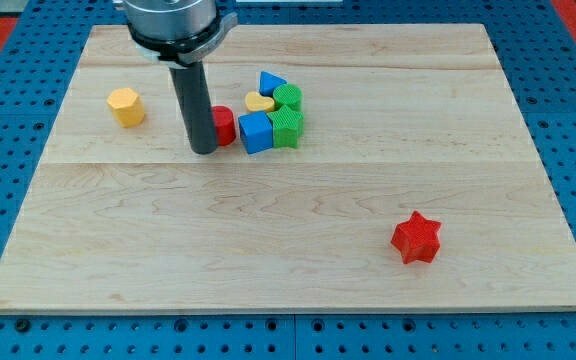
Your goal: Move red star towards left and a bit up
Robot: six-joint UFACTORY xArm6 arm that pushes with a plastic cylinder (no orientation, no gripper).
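In the camera view, a pale wooden board [298, 200] is seen lying on a blue perforated bench [28, 40], filling most of the frame. The red star [415, 238] is found alone in the board's lower right part, nearer the bottom edge than the top and well apart from every other block.

The dark rod is seen coming down from a round metal mount at the view's top, left of centre. My tip [204, 150] is set on the board in its upper half, just at the left side of a red block [224, 126], whose shape is partly hidden by the rod but can be made out as a cylinder; whether the two touch cannot be told. No jaws are carried by the arm, so nothing is spread, pressed together or pinched; only the bare rod end is presented. The tip is well apart from the red star, up and to the view's left of it.

A tight cluster is formed to the right of the red block: a blue cube [255, 132], a green block [287, 128] beside it, a yellow heart [260, 102], a second green block [288, 97] and a blue triangular block [271, 83] nearest the top edge. A yellow hexagonal block [126, 106] is placed alone towards the board's upper left corner.
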